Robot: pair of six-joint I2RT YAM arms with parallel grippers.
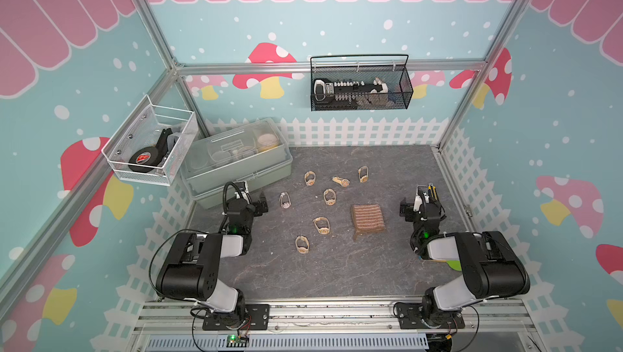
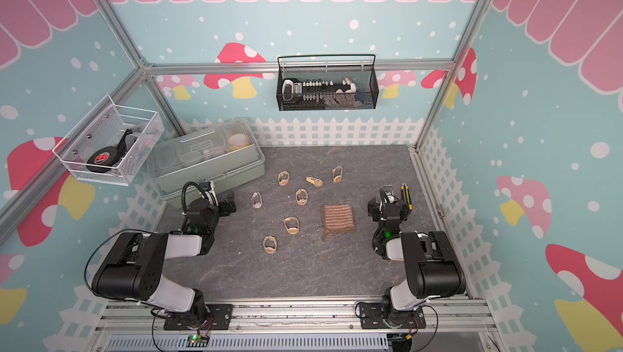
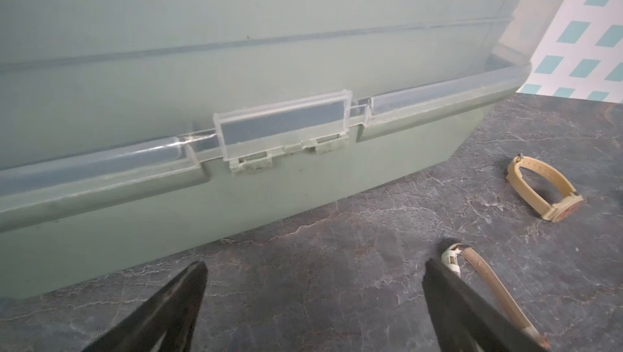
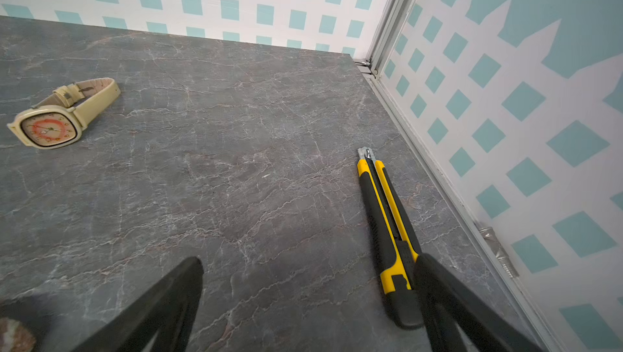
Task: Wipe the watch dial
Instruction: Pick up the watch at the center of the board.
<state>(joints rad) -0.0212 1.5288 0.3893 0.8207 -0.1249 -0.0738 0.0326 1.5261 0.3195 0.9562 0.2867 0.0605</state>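
- left gripper (image 3: 313, 266): jaws wide, nothing between them. It sits close to the bench (image 1: 337, 272), facing the latch side of the storage box (image 1: 236, 164).
- right gripper (image 4: 308, 261): jaws wide, holding nothing, at the right side of the bench.
- utility knife (image 4: 384, 218): yellow/black, flat on the bench along the right wall. It lies just beside one right finger; can't tell if they touch.
- watches (image 1: 329, 196): seven, cream/tan straps, scattered on the bench between the two arms, toward the back. None is held.
- nearest watch (image 1: 285, 200): just beside the left gripper. In the left wrist view its strap runs alongside one finger, outside the jaws.
- square-dial watch (image 4: 50, 121): dial up, cream case, orange ring on the face. It is the back-right one of the group, well apart from the right gripper.
- cloth (image 1: 368, 217): folded, brown with stripes, flat on the bench between the watch group and the right gripper. It is apart from every watch.
- storage box: green base, clear lid shut, back-left corner of the bench.
- black mesh basket (image 1: 360, 104) hangs on the back wall, white mesh basket (image 1: 135, 164) on the left wall. Their contents are too small to name.
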